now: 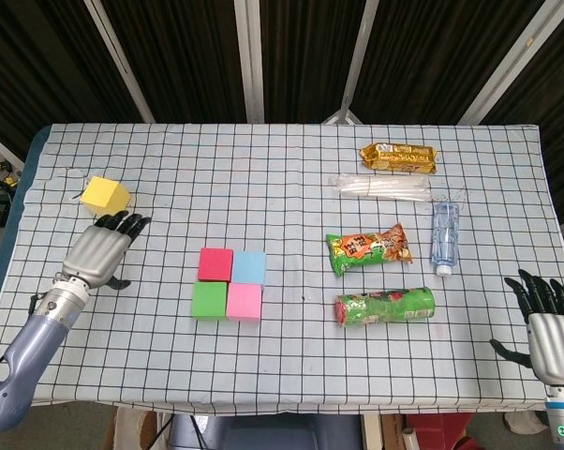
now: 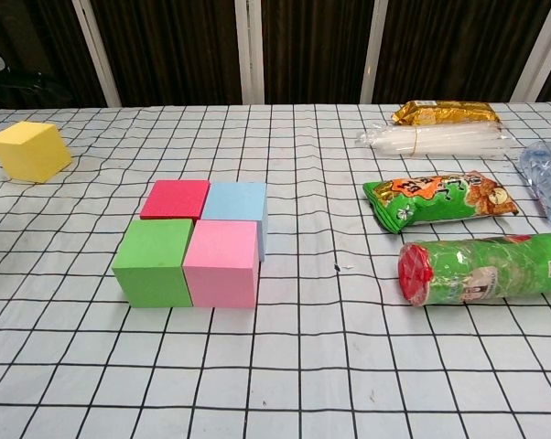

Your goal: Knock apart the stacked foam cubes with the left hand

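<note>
1. Foam cubes: four cubes sit packed together in a square on the bench [image 1: 291, 169], left of its centre. The red cube [image 1: 215, 264] and blue cube [image 1: 249, 266] form the far row; the green cube [image 1: 209, 300] and pink cube [image 1: 244, 302] form the near row. All four touch their neighbours and stand flat on the checked cloth.
2. Yellow cube [image 1: 106, 194]: it lies alone near the left edge of the bench, well apart from the four-cube block, turned at an angle to the grid lines. The chest view shows it resting on the cloth with one corner toward the camera.
3. Left hand [image 1: 99, 253]: it is just on the near side of the yellow cube, apart from it, back uppermost. Its fingers [image 1: 123, 223] are extended and slightly spread, holding nothing. It hangs above the cloth.
4. Right hand [image 1: 552, 323]: it shows at the near right corner of the head view, fingers straight and apart, holding nothing.
5. Other items, right half of the bench, far to near: gold snack packet [image 1: 398, 157]; clear plastic sleeve [image 1: 383, 187]; water bottle [image 1: 444, 235] lying on its side; green snack bag [image 1: 369, 248]; green canister [image 1: 385, 306] lying on its side.
</note>
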You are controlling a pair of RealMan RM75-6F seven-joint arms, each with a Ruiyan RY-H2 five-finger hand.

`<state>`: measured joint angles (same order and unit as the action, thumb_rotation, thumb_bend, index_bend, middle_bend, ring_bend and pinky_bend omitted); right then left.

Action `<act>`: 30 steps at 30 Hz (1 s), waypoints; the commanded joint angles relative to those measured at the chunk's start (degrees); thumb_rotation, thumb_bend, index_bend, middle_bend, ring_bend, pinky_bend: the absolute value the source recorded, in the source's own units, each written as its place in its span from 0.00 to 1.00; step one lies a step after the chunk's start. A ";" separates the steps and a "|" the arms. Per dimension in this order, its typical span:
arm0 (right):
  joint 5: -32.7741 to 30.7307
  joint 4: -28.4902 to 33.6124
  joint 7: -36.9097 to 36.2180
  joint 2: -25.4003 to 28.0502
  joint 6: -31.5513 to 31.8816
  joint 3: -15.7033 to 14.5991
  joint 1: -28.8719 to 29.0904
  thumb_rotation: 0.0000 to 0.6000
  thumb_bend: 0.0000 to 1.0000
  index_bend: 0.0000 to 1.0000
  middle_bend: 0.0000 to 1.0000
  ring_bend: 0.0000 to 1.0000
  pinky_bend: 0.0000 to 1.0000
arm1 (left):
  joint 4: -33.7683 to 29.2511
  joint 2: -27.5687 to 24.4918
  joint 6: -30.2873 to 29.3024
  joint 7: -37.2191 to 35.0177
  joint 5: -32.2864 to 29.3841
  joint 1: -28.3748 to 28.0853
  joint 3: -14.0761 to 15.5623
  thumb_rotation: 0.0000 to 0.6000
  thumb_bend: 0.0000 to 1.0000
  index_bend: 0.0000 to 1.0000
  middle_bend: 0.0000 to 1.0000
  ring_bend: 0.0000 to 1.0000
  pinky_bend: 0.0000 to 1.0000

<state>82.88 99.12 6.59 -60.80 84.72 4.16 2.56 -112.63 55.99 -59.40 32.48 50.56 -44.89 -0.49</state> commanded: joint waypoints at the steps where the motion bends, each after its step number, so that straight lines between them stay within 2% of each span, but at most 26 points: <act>1: 0.08 0.06 -0.04 0.05 0.08 -0.03 -0.03 1.00 0.06 0.17 0.09 0.10 0.00 | -1.58 -1.63 0.35 -1.96 3.49 2.33 1.55 1.00 0.02 0.05 0.14 0.13 0.23; 6: 0.25 0.17 0.02 0.03 0.28 -0.06 -0.08 1.00 0.06 0.17 0.09 0.10 0.00 | -1.52 -2.25 2.41 -2.03 4.48 4.05 4.41 1.00 0.02 0.04 0.14 0.13 0.24; 12: 0.24 0.27 0.04 0.07 0.38 -0.09 -0.15 1.00 0.06 0.17 0.09 0.10 0.00 | 0.39 0.22 5.65 -0.37 2.66 3.61 5.75 1.00 0.02 0.02 0.15 0.13 0.24; 23: 0.01 -0.06 -1.41 0.47 0.94 0.23 -0.43 1.00 0.06 0.17 0.09 0.10 0.00 | 3.62 9.12 8.27 3.51 -1.69 0.49 4.65 1.00 0.02 0.01 0.15 0.13 0.24; 30: 0.11 -0.35 -2.56 0.74 1.64 0.45 -0.72 1.00 0.06 0.17 0.09 0.10 0.00 | 4.65 13.57 7.52 5.47 -3.90 -1.65 3.04 1.00 0.02 0.01 0.15 0.13 0.24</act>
<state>82.99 98.80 4.09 -60.10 86.31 4.58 1.87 -108.23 68.81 -51.54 37.39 47.11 -45.98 3.04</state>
